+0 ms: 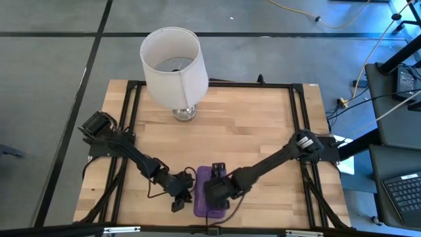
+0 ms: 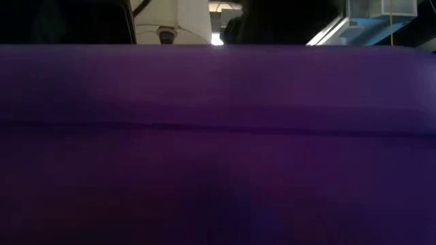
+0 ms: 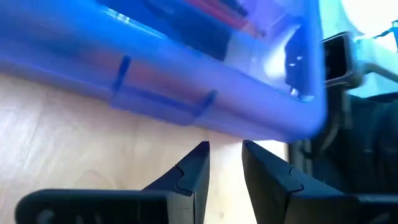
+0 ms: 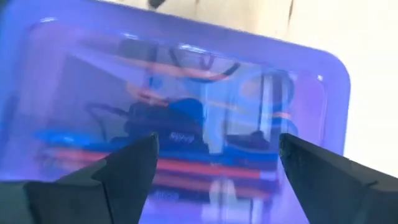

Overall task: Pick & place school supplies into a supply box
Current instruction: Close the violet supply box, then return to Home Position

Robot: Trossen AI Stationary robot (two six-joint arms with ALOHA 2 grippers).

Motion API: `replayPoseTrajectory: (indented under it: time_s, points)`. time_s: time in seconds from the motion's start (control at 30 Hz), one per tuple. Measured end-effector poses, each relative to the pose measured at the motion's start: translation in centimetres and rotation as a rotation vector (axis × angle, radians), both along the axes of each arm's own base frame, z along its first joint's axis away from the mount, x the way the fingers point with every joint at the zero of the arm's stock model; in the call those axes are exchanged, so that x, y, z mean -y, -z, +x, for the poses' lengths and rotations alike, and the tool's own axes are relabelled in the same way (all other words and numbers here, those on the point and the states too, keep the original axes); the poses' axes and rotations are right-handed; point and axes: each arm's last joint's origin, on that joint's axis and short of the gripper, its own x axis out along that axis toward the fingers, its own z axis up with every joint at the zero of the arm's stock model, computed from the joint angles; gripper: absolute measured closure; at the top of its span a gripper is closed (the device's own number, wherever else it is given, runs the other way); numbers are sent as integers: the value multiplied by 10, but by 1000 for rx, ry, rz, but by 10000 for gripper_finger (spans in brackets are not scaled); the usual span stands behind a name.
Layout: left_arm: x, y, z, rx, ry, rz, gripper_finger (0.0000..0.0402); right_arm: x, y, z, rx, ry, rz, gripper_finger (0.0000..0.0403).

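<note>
The purple translucent supply box (image 1: 200, 197) lies shut near the table's near edge and fills the low view (image 2: 218, 136). Through its lid (image 4: 186, 74) I see orange pencils (image 4: 205, 169), dark pens and blue loops lying inside. My right gripper (image 1: 217, 189) hovers over the lid, fingers wide open (image 4: 217, 149). My left gripper (image 1: 182, 192) sits low at the box's left side. Its fingers (image 3: 225, 146) are a narrow gap apart and point at the box's long edge (image 3: 186, 112), which bears a small clasp. My left gripper's fingertips (image 3: 200, 149) stand just short of the box's clasp edge (image 3: 249, 127), slanting down from the table's left; I cannot tell whether they touch it. My right gripper's open fingers (image 4: 134, 165) stand above the lid, pointing down; I cannot tell whether they touch it.
A white-shaded lamp (image 1: 172, 66) stands on the far middle of the wooden table (image 1: 263, 125), and its base shows above the box in the low view (image 2: 170, 20). A black frame borders the tabletop. Bare wood lies between the lamp and the box.
</note>
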Motion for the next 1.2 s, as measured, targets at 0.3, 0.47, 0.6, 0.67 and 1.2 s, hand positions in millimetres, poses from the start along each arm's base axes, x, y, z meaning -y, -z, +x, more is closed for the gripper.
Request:
replayPoseTrajectory:
  time_s: [0.3,0.47,0.6,0.67,1.2]
  points:
    - [-5,-46,-12,132,158,9,313,-3,-64,-43,63,55,-51,69]
    - [-18,-89,-34,268,286,115,313,2,-89,-81,88,7,-34,69]
    - [-24,-119,-53,451,320,264,313,17,-86,-117,155,14,-17,69]
    - [-32,-128,-60,520,350,283,313,29,-81,-134,221,34,36,69]
    - [-133,-80,-135,819,106,164,313,127,-27,-241,728,-126,424,69]
